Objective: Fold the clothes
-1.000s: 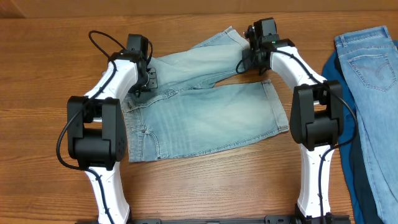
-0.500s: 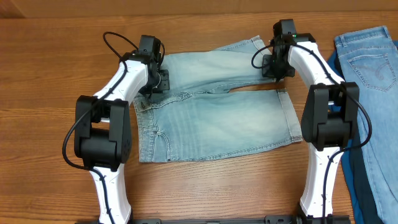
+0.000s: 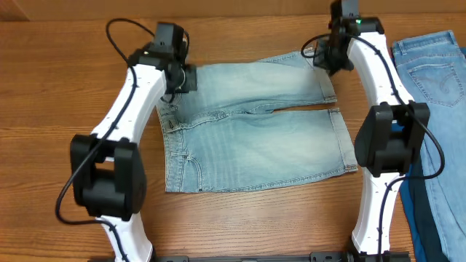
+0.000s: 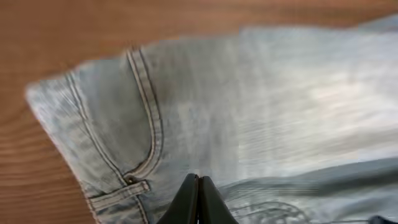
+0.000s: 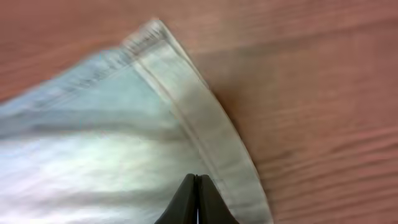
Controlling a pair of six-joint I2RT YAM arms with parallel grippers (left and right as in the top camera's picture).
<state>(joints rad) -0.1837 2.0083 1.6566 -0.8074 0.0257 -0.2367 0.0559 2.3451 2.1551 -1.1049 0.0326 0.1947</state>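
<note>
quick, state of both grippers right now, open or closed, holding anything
Left gripper: closed, empty, above the shorts near the waistband.
Right gripper: closed, empty, above the shorts near a leg hem.

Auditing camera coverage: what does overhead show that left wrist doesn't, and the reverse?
Overhead only: the whole outline of the pale faded denim shorts, a brighter light-blue denim garment and a dark blue cloth at the right edge. Left wrist only: a belt loop and seam stitching close up, jaws shut above the denim. Both: the shorts on the brown wooden table.

Pale denim shorts (image 3: 255,142) on wooden table (image 3: 44,109)
</note>
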